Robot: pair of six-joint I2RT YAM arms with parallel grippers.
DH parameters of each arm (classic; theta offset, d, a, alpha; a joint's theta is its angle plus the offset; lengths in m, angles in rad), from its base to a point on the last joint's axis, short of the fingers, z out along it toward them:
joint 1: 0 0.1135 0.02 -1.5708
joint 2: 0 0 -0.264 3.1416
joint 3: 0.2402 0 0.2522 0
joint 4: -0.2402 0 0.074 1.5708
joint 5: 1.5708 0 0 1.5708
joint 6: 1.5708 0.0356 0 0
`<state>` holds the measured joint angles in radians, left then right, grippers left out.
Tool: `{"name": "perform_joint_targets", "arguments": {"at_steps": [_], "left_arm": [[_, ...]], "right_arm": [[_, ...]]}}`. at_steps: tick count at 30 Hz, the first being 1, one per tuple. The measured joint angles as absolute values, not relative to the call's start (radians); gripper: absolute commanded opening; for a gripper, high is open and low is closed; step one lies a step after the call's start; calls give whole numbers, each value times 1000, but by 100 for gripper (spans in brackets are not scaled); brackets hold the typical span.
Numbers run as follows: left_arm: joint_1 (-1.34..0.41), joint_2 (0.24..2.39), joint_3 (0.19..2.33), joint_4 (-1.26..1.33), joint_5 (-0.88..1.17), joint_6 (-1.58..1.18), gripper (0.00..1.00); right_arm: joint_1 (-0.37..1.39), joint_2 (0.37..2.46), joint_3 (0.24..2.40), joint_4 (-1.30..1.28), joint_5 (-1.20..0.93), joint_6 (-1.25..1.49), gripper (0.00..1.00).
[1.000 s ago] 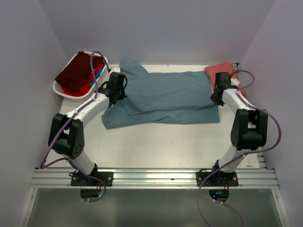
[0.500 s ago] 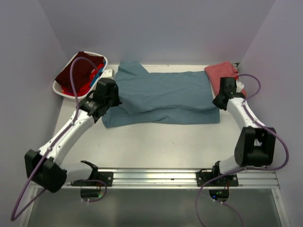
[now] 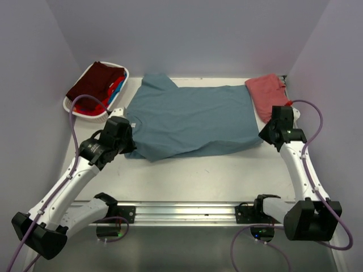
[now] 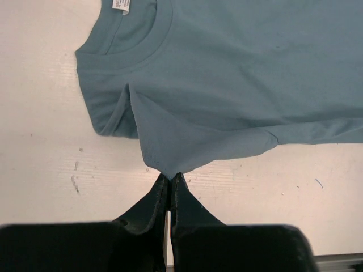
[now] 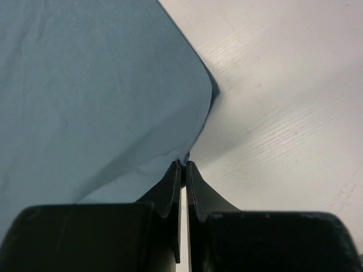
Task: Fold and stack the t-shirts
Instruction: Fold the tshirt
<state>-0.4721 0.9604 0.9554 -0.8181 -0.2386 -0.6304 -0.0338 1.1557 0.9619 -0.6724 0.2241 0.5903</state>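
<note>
Slate-blue t-shirt [image 3: 193, 122] lies spread across the middle of the worktop [image 3: 198, 175], collar to the left, hem to the right; left gripper [image 4: 170, 178] is pinched tight on a pointed tip of cloth at the near-left sleeve fold; right gripper [image 5: 184, 165] is pinched tight on the near hem corner; salmon t-shirt [image 3: 265, 93] sits folded at the far right corner; maroon t-shirt [image 3: 93, 82] tops the pile in the white basket [image 3: 85, 113] at far left; step looks like squaring or pulling the near edge ahead of a fold; best done with both arms moving evenly and low, cloth taut but not stretched, as both grips look shallow and could slip; hard to tell how many layers each gripper holds, or whether the tucked near-left sleeve is caught; shirts under the maroon one are mostly hidden
</note>
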Motion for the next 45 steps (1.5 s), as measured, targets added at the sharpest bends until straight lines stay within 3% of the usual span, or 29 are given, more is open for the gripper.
{"name": "perform_joint_targets", "arguments": {"at_steps": [12,24,34,45], "left_arm": [[-474,949,1101,-939,-248,-651,0],[-479,940,1093,-984,-294,-698,0],[-473,1168,1052,-848,-408,-666,0],[-413,1461,1207,-680,-473,-579,0]], "right_arm": [[-34,1013,944,-766,252,561,0],[-34,1135,942,-717,266,567,0],[-34,1339,1002,-630,274,604,0],[-35,1544,1154,-553,297,621,0]]}}
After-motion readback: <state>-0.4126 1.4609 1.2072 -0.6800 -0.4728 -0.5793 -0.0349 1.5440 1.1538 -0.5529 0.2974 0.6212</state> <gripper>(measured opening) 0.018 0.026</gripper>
